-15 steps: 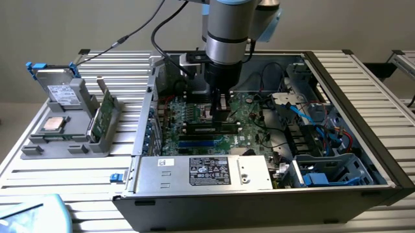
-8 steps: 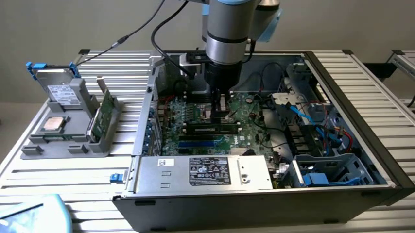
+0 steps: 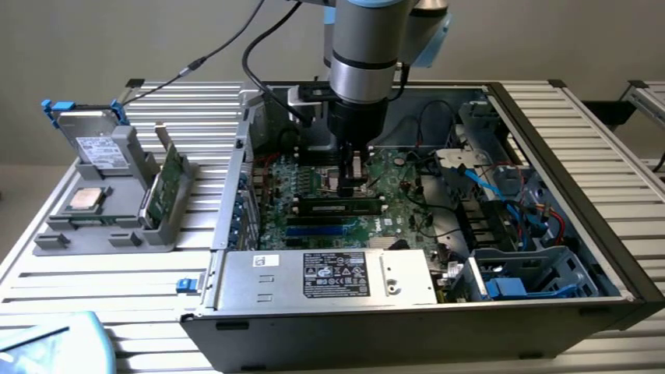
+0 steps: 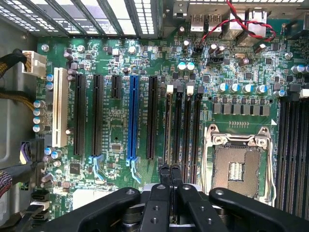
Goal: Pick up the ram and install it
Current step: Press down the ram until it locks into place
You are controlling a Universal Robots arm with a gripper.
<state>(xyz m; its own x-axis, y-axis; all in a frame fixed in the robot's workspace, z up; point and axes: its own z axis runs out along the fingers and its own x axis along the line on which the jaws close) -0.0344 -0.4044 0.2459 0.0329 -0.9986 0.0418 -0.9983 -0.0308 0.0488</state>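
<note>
Gripper (image 4: 170, 175) closed above motherboard (image 4: 120, 121), slatted table (image 3: 93, 273)

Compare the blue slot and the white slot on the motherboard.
The blue slot is slim; the white slot is wider. The blue slot has black slots on both sides; the white slot sits at the board's edge, beside the cables. Both stand empty and parallel on the green board.

Thin dark-green card, on its long edge, leaning a little, in the grey holder (image 3: 104, 230); well apart from my gripper (image 3: 353, 185), off to the exterior view's left. Ram: dark stick (image 3: 338, 207), pale labels, lies along a motherboard slot just beside my fingertips; seating unclear.
</note>
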